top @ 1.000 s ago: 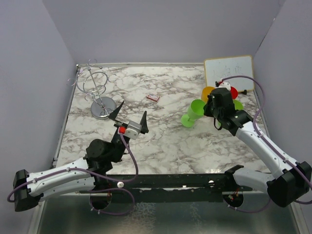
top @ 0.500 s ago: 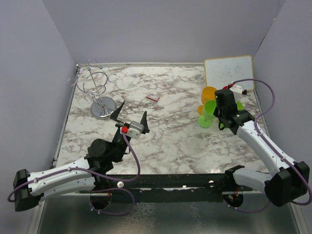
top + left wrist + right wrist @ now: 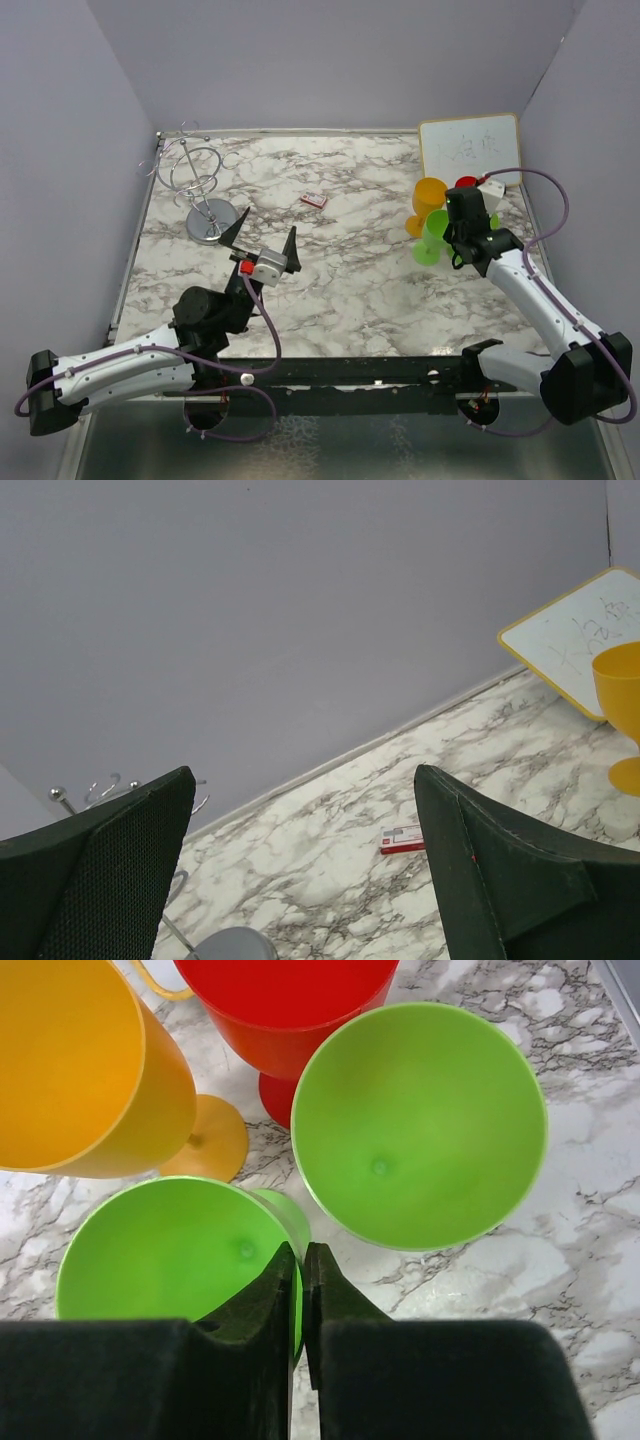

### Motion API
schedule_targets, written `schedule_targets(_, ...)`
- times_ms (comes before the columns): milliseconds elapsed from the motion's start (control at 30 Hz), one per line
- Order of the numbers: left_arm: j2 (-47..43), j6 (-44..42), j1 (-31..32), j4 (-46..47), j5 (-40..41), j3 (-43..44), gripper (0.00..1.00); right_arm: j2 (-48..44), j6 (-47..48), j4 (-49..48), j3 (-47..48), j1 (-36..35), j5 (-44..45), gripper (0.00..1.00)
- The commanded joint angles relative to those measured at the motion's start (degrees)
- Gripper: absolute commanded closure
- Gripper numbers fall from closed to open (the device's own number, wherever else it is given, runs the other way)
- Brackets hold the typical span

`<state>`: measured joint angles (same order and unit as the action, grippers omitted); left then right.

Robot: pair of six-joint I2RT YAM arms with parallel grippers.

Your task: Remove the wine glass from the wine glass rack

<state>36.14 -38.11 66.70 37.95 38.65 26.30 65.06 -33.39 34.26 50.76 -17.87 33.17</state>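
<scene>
Pinching the green plastic wine glass [image 3: 170, 1250] by its rim at the worktop's right edge, the right gripper [image 3: 300, 1252] looks ready to release. The silver wire wine glass rack [image 3: 195, 180] stands in the far-left corner, and the left gripper [image 3: 267, 232] gapes wide, empty.

Four wine glasses were counted: one green wine glass [image 3: 160, 1250], a second green wine glass [image 3: 420, 1125], one orange wine glass [image 3: 70, 1060] and one red wine glass [image 3: 290, 1000]. There was one wine glass rack [image 3: 195, 175], one white board [image 3: 470, 148] and one small red-and-white packet [image 3: 313, 200]. There were two hands, the left hand [image 3: 268, 228] and the right hand [image 3: 300, 1252].
</scene>
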Motion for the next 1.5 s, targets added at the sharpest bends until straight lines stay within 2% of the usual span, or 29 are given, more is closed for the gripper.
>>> schedule_targets(0,0.1,-0.1,-0.5,1.8,1.3,-0.3,0.07,-1.5,-0.5,-0.4,-0.7,0.4,1.2,0.92)
schedule_targets(167,0.2,1.0,-2.1,1.8,1.1,-0.2,0.08,-3.8,1.9,-1.9,-0.5,0.4,1.0,0.84)
schedule_targets(300,0.4,1.3,-3.2,1.8,1.1,0.0,0.07,-4.4,3.2,-1.9,0.3,0.4,0.7,0.69)
schedule_targets(400,0.2,1.3,-3.6,1.8,1.1,0.2,0.07,-4.8,3.7,-1.4,1.0,0.4,0.1,0.62)
schedule_targets(533,-0.5,1.5,-3.9,1.8,1.2,0.2,0.07,-6.5,6.2,-1.7,2.0,0.4,-3.1,0.55)
schedule_targets(733,0.0,1.0,-5.8,1.5,1.6,1.2,0.07,-10.7,10.9,-2.4,3.4,0.4,-8.6,0.38)
schedule_targets(1133,-3.0,8.7,-13.0,-1.6,-0.3,2.6,0.04,-18.9,18.6,-5.2,5.9,0.4,-18.8,0.19)
schedule_targets(1267,-1.3,15.5,-18.3,-2.8,-3.0,3.6,0.01,-21.0,21.9,-8.0,6.5,0.4,-27.2,0.12)
schedule_targets(1467,3.9,32.6,-32.9,-5.5,-13.7,8.2,0.01,-21.5,24.5,-9.6,9.9,0.4,-35.5,0.06)
